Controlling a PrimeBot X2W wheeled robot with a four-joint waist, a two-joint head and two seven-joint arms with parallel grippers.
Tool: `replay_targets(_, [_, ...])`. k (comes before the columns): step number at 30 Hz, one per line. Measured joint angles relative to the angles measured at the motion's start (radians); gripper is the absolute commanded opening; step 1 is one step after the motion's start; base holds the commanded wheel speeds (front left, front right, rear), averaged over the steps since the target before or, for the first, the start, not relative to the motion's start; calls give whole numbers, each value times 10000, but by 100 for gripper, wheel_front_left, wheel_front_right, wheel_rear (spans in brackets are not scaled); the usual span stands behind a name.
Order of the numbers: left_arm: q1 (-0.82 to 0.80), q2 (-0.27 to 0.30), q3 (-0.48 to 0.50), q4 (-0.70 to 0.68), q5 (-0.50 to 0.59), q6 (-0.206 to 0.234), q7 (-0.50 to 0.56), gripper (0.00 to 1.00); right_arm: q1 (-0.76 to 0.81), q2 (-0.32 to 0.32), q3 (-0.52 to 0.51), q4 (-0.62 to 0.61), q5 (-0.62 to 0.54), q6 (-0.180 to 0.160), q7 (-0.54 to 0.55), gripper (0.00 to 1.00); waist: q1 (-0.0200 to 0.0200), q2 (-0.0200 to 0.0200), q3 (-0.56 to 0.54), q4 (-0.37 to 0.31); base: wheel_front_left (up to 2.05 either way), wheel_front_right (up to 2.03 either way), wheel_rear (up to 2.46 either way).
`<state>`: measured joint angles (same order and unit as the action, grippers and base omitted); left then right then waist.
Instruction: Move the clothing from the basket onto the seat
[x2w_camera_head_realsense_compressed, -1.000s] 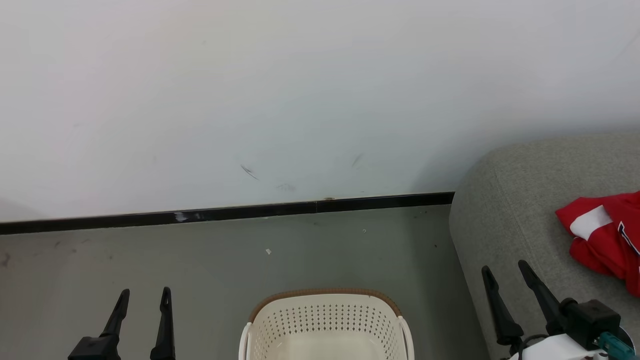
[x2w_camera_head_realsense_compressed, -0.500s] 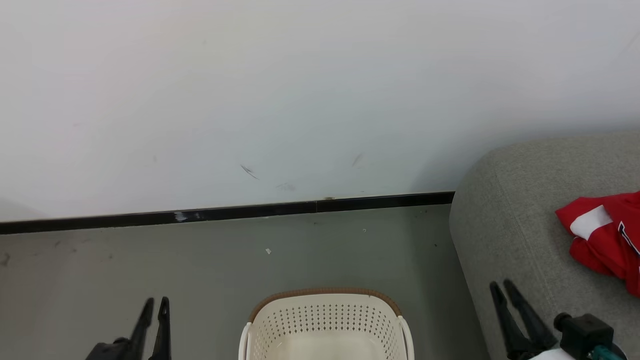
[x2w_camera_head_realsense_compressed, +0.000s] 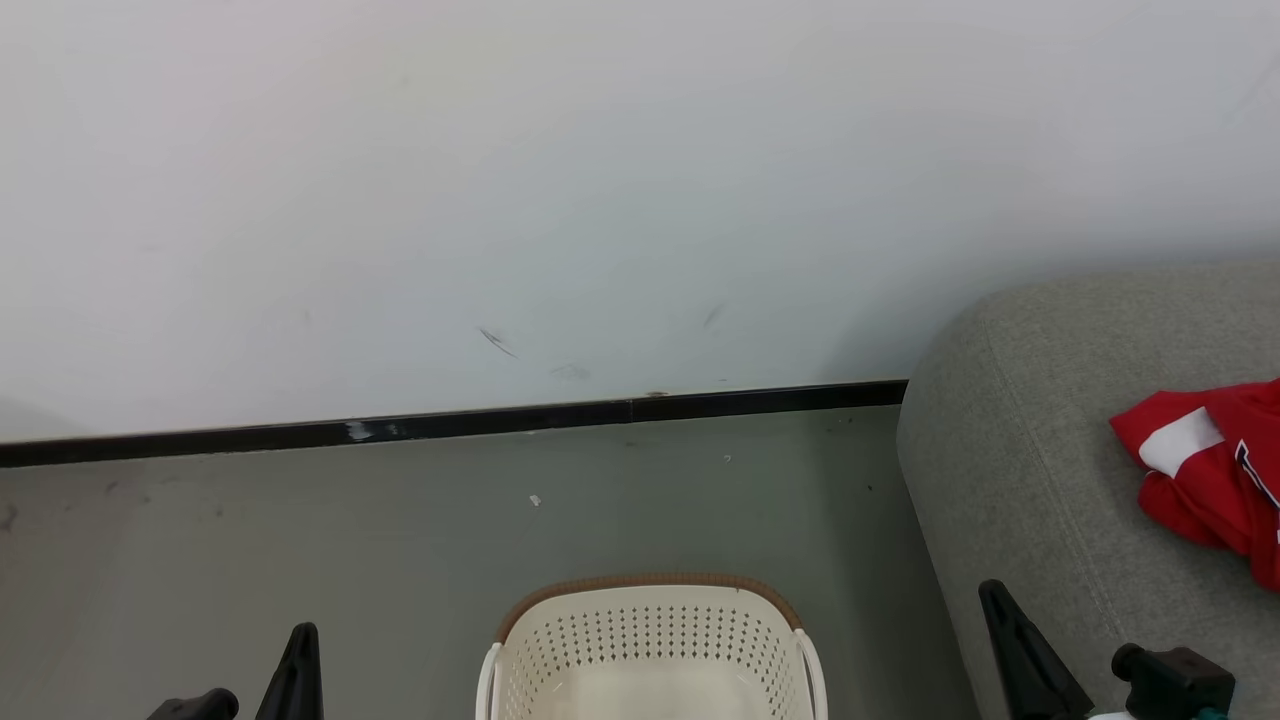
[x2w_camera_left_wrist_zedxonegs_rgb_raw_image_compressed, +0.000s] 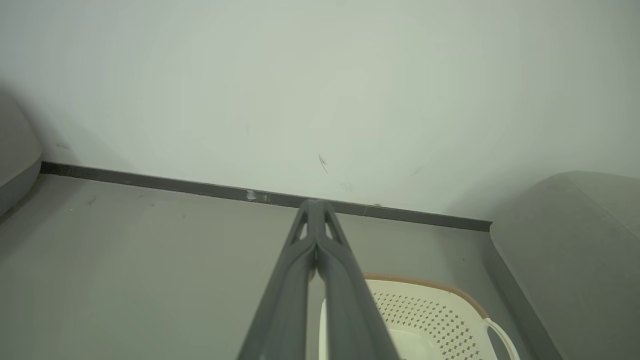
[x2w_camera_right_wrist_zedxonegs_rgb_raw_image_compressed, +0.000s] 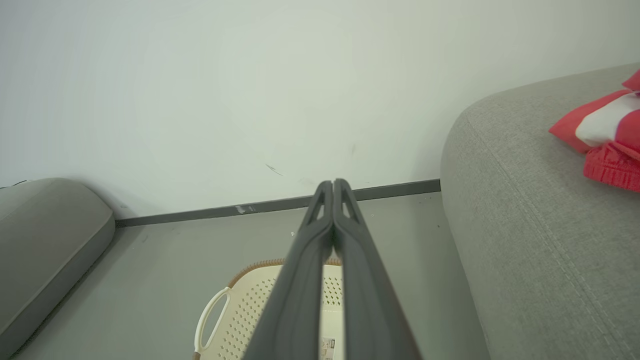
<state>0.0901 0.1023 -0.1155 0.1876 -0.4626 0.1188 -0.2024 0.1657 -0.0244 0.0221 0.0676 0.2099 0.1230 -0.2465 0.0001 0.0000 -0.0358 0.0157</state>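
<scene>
The soft bright red clothing (x2w_camera_head_realsense_compressed: 1205, 465) with white panels lies on the large grey fabric seat (x2w_camera_head_realsense_compressed: 1020, 450) at three o'clock, leaving the oval cream perforated basket (x2w_camera_head_realsense_compressed: 650, 582) at six o'clock seemingly empty. The left tool (x2w_camera_left_wrist_zedxonegs_rgb_raw_image_compressed: 316, 207) and the right tool (x2w_camera_right_wrist_zedxonegs_rgb_raw_image_compressed: 333, 186) flank it, fingers pressed together on nothing, probably parked.

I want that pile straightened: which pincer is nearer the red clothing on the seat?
Right. The right pincer shows against the seat, left of and below the clothing in the head view; the left pincer is across the basket, over the floor.
</scene>
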Motion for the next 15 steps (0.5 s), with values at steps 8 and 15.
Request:
replay_targets(8, [-44,-35,123,56,-1150,-215,324,0,-20,-2,-75,-21,1682,0,157,0,11,0,41,-10,0,0,0])
replay_targets(15, [-226,-69,314,117,-1973,-408,566,0,-60,-27,-144,63,2838,0,416,0,63,0,43,-13,0,0,0])
